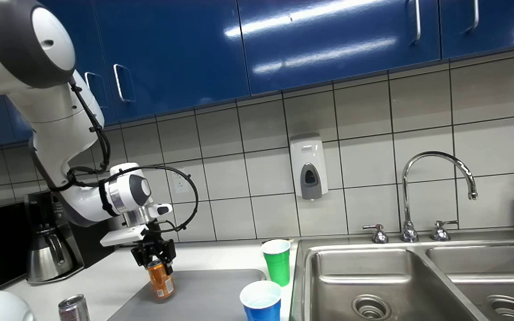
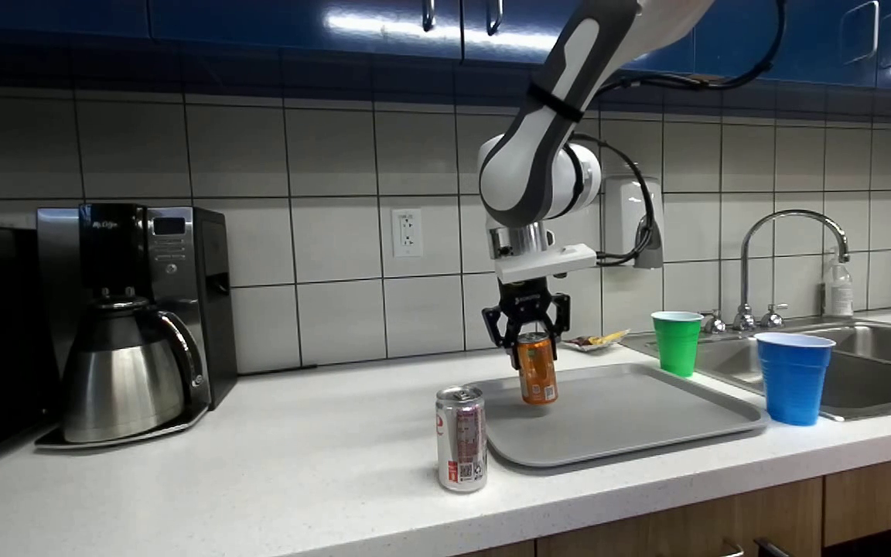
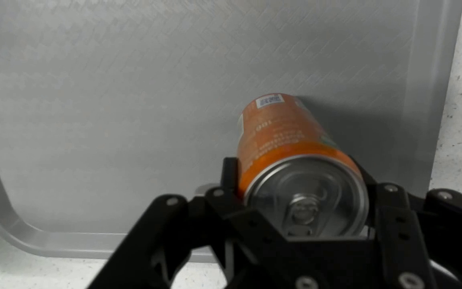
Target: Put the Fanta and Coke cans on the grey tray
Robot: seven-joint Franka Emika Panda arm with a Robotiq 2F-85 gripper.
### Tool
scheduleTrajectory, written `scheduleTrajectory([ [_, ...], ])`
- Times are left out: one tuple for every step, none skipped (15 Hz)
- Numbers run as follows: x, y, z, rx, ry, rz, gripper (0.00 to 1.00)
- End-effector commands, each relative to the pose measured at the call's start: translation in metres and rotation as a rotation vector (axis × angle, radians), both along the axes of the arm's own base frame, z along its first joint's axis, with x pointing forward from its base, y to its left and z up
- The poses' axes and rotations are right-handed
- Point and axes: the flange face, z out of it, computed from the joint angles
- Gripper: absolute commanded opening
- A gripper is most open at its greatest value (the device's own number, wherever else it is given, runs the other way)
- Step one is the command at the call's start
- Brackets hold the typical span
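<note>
Pincer (image 2: 535, 356) holds Fanta can (image 2: 539, 381) over tray (image 2: 639, 410), contact unclear; Coke can (image 2: 462, 441) outside.

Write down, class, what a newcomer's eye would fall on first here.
Probably the bright orange can, held in the gripper over or on the tray; which, I cannot tell. Next, perhaps, the blue cupboards across the top of both exterior views, then the green cup and blue cup between tray and sink.
</note>
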Motion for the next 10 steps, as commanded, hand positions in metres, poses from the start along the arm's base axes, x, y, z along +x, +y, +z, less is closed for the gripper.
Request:
scheduleTrajectory([
  [-0.0018, -0.0057, 0.0032, -0.003, -0.014, -0.021, 0.38],
  [-0.0017, -0.0061, 0.0018, -0.002, -0.012, -0.023, 0.38],
  [-0.0018, -0.0064, 0.0004, -0.002, -0.011, -0.024, 0.38],
  [-0.0018, -0.0068, -0.0007, -0.002, -0.009, -0.025, 0.38],
  [-0.0019, -0.0071, -0.0018, -0.002, -0.007, -0.026, 0.38],
  [-0.0018, -0.0076, -0.0031, -0.001, -0.004, -0.028, 0.38],
  [-0.0019, -0.0080, -0.0041, -0.001, -0.002, -0.031, 0.88],
  [-0.0019, -0.0084, -0.0049, -0.001, -0.001, -0.033, 0.89],
  [-0.0018, -0.0087, -0.0047, -0.001, -0.002, -0.035, 0.95],
  [-0.0017, -0.0093, -0.0037, 0.000, -0.004, -0.039, 0.99],
])
